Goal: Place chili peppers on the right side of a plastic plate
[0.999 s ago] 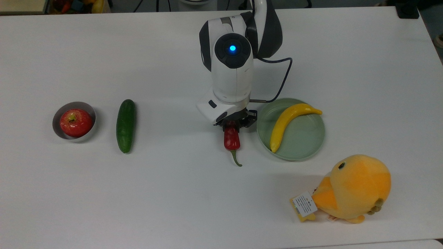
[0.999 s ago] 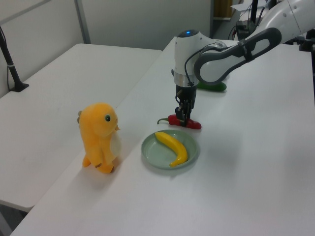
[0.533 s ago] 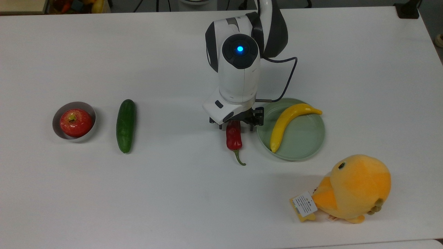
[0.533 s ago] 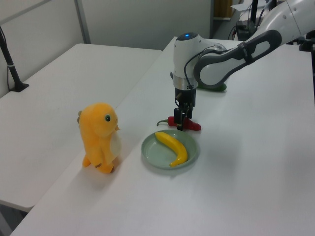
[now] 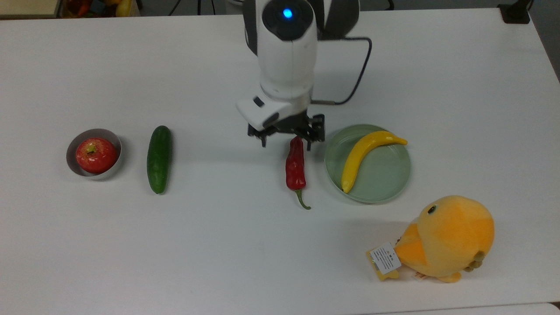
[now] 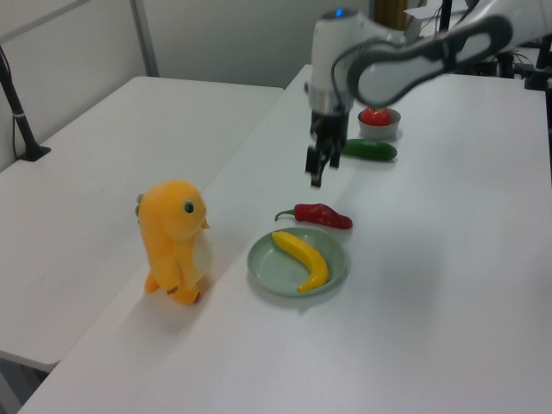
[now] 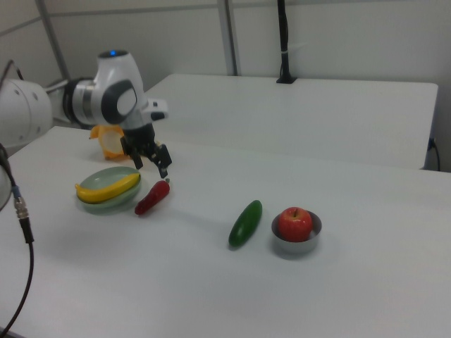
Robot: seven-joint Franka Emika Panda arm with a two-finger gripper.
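The dark-red chili pepper [image 5: 295, 168] lies flat on the white table, green stem toward the near edge, a short gap off the top view's left of the plastic plate [image 5: 387, 177]. It also lies by the plate [image 6: 274, 263] in the left view, chili pepper [image 6: 321, 215], and in the right view, chili pepper [image 7: 152, 198] beside plate [image 7: 106, 204]. My gripper [image 5: 286, 141] hangs open and holds nothing, raised above the pepper's blunt end. The left view has the gripper [image 6: 317, 168] well above the table; the right view has the gripper [image 7: 151, 165] above the pepper.
A yellow banana [image 5: 363, 153] lies in the plate. An orange plush bird [image 5: 446, 238] stands near the front right in the top view. A cucumber [image 5: 159, 158] and a red apple [image 5: 96, 154] in a small metal bowl [image 5: 72, 148] sit at the top view's left.
My gripper opened, let go of the chili pepper, and rose nearly straight up. The pepper stayed on the table beside the plate.
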